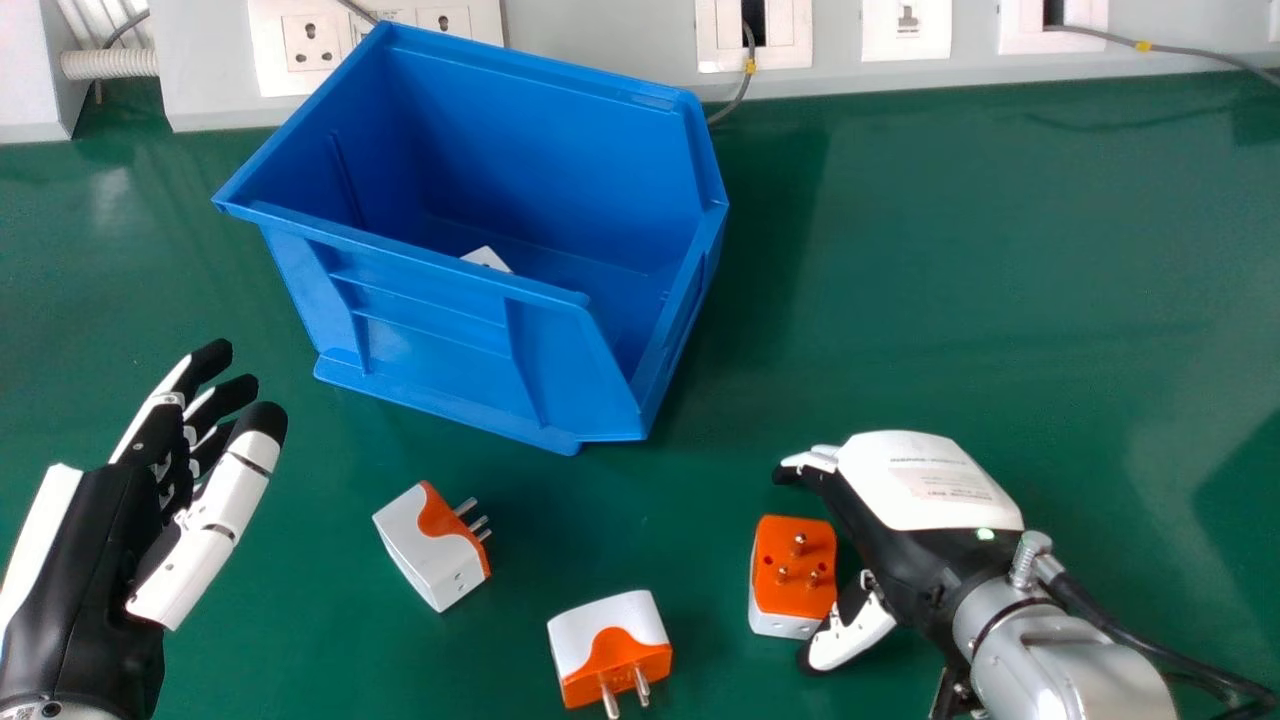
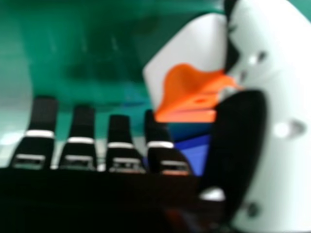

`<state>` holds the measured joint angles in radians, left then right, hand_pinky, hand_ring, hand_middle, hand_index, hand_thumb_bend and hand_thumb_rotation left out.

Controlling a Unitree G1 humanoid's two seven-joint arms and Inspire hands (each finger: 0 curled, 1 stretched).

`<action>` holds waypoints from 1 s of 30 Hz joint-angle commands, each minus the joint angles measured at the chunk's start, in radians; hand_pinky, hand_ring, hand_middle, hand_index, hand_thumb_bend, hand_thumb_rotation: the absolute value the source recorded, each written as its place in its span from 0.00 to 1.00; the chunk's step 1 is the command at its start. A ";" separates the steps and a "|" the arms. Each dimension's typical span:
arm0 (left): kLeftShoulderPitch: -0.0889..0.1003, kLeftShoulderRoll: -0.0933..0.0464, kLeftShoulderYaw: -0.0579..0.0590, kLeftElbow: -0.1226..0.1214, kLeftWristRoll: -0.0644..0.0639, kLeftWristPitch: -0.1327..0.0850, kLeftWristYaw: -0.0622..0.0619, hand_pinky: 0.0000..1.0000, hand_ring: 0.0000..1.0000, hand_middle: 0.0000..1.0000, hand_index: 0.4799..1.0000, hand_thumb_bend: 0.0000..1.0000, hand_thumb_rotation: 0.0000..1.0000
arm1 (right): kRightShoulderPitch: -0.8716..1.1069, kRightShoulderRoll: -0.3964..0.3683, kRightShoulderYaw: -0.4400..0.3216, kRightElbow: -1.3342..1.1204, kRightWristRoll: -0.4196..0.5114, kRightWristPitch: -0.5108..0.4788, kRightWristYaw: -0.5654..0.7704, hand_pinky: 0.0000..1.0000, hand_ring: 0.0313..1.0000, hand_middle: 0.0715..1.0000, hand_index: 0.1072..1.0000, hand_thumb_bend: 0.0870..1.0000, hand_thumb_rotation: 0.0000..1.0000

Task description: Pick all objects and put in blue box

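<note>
A: State the position of the blue box (image 1: 430, 320) and its contents.
B: It stands on the green table (image 1: 1000, 350), below the wall sockets (image 1: 905, 30), its mouth uncovered; a white piece (image 1: 486, 260) shows inside, largely hidden by the near wall.
A: And the loose items?
B: Three orange-and-white adapters lie outside the box; the left adapter (image 1: 415, 550) points its pins towards the view's right; the middle adapter (image 1: 600, 640), nearer the robot, points its pins towards the view's bottom edge; the right adapter (image 1: 795, 575) has its pinned orange face turned up.
A: Condition of the right hand (image 1: 890, 540)?
B: Well open, fingers extended, thumb spread apart from them; it sits low beside the right adapter, the thumb at that adapter's near corner; no grip is formed, though whether the thumb touches the adapter I cannot tell.
A: The left hand (image 1: 100, 560)?
B: At the head view's left, fingers loosely extended and thumb apart; it is largely open and holds nothing; it is well apart from the left adapter.
</note>
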<state>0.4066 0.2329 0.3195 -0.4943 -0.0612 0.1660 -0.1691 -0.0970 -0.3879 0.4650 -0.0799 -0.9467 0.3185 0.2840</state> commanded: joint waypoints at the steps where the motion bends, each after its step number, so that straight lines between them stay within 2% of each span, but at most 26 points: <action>1: -0.008 0.003 0.000 -0.030 -0.005 0.003 0.003 0.80 0.88 0.90 0.85 0.39 0.66 | 0.019 0.013 0.033 0.004 0.002 -0.008 0.026 0.75 0.84 0.87 0.80 0.58 0.10; 10: -0.024 0.004 -0.004 -0.039 -0.004 0.025 0.003 0.80 0.88 0.90 0.84 0.39 0.65 | 0.019 0.002 0.051 0.010 -0.009 -0.034 0.014 0.74 0.83 0.86 0.78 0.58 0.10; 23: -0.036 0.003 -0.004 -0.054 -0.011 0.053 0.002 0.79 0.87 0.90 0.83 0.38 0.62 | 0.019 -0.003 0.060 -0.005 -0.022 -0.029 0.054 0.73 0.83 0.85 0.77 0.58 0.11; 30: -0.043 0.007 -0.003 -0.054 -0.009 0.061 0.001 0.79 0.87 0.89 0.83 0.37 0.62 | 0.000 0.009 0.057 0.026 -0.020 -0.028 0.067 0.73 0.83 0.85 0.76 0.57 0.11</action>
<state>0.3702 0.2331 0.3119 -0.5230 -0.0632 0.2301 -0.1692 -0.1159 -0.3923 0.4931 -0.0858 -0.9830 0.2995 0.3202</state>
